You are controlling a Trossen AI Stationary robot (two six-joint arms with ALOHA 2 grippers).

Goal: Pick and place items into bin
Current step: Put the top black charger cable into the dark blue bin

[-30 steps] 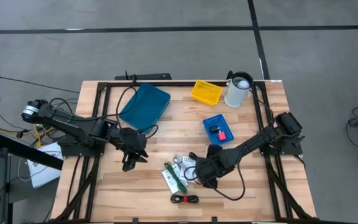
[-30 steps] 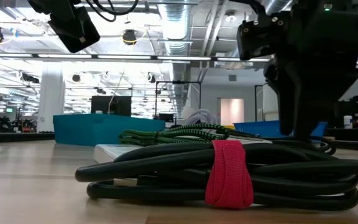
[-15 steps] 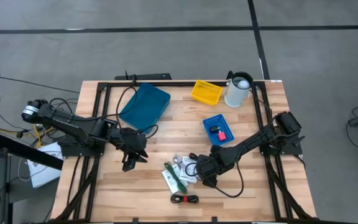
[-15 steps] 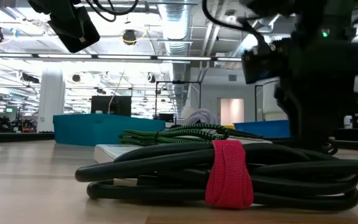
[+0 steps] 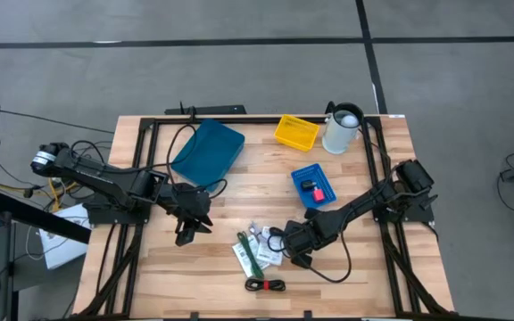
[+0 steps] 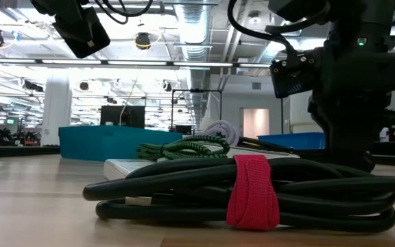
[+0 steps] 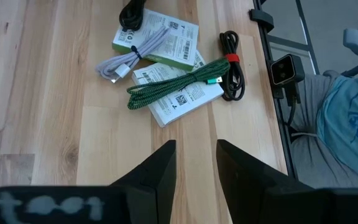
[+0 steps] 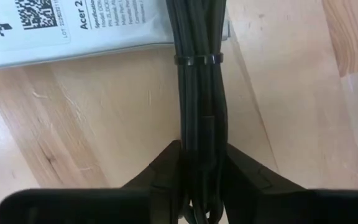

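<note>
Two grippers out: right gripper (image 5: 291, 242) low near tabletop's front edge, fingers (image 8: 166, 168) straddling black cord bundle (image 8: 195, 93) beside white card (image 8: 73, 25), apparently pinching. Soft, light, floppy; best held mid-bundle near tie. Left gripper (image 5: 184, 234) hovering, parted, empty.

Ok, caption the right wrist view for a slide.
Right hand closed around a bundled black cable lying on the wooden table beside a white printed card.
</note>
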